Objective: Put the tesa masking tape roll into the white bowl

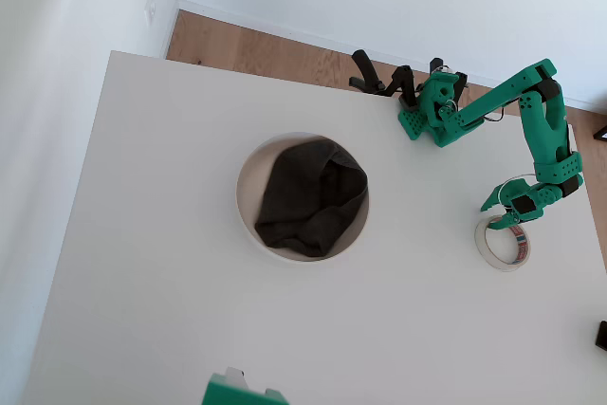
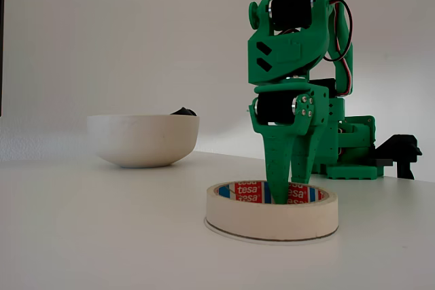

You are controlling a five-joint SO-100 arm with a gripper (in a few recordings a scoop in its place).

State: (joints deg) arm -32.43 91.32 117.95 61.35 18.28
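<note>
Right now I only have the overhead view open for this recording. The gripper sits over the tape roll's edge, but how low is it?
Observer: In the fixed view one gripper tip reaches down inside the hole of the tesa masking tape roll, below its top edge.
Reviewer: Is the roll off the table?
Observer: No. It lies flat on the table, its bottom edge resting on the surface.
Reviewer: Anything I miss about the white bowl?
Observer: From the side the white bowl stands taller than the roll, and a bit of the dark cloth pokes above its rim.
</note>
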